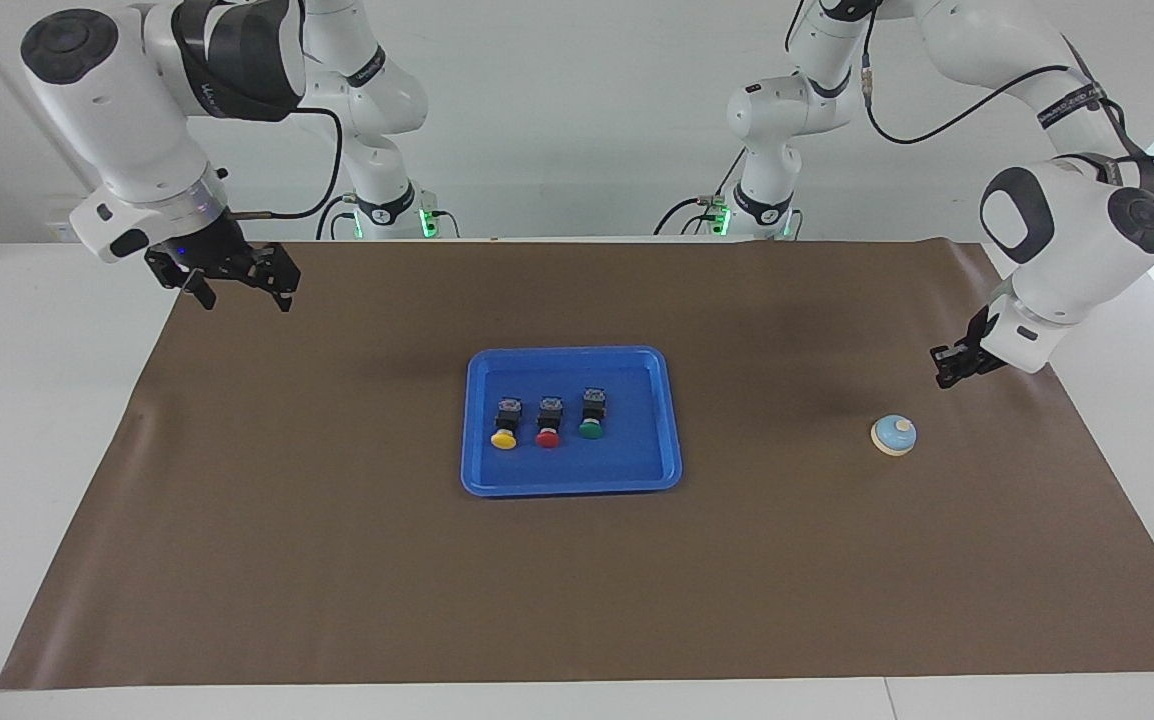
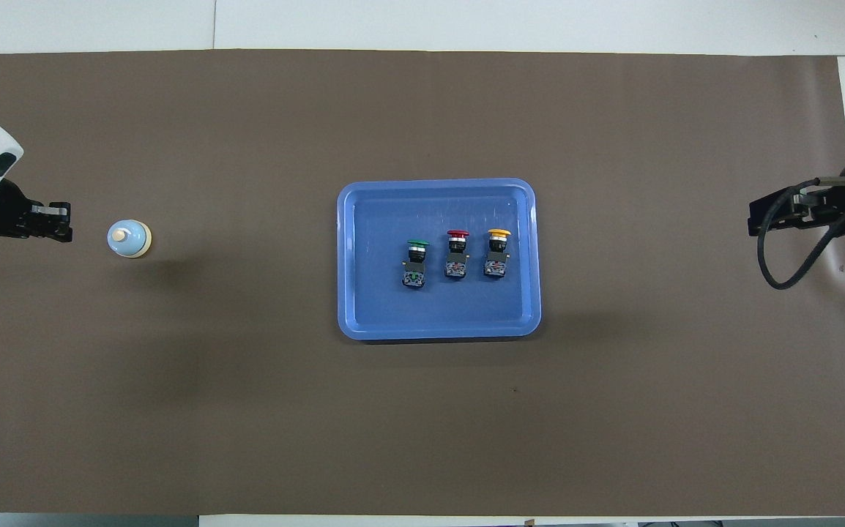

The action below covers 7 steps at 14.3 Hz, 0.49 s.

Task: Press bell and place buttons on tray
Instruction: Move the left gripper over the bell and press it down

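One bell (image 1: 894, 435) sits near the raised left end effector (image 1: 943, 372), fingers together.

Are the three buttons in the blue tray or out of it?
In. The buttons all lie side by side on the tray floor, inside its rim.

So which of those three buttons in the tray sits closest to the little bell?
The green button: it ends the row toward the bell; red is in the middle, yellow last.
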Motion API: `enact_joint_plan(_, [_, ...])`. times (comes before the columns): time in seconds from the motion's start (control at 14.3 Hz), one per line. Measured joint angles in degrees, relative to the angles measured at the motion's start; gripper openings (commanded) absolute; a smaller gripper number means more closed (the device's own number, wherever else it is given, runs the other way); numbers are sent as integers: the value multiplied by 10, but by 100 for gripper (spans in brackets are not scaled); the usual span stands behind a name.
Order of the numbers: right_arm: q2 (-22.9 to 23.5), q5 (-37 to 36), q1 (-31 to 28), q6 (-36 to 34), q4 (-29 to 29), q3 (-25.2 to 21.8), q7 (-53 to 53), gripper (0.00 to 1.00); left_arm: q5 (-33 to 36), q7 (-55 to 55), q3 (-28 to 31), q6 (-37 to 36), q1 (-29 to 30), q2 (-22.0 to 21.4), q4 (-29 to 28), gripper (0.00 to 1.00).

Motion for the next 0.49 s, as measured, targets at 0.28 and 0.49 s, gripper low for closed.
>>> enact_joint_plan(0.28, [0,0,0,0,0,0,0,100,0,0,-1,52,-1,19,-23,0])
enact_joint_plan(0.49, [0,0,0,0,0,0,0,100,0,0,-3,86,-4,28,-47,0])
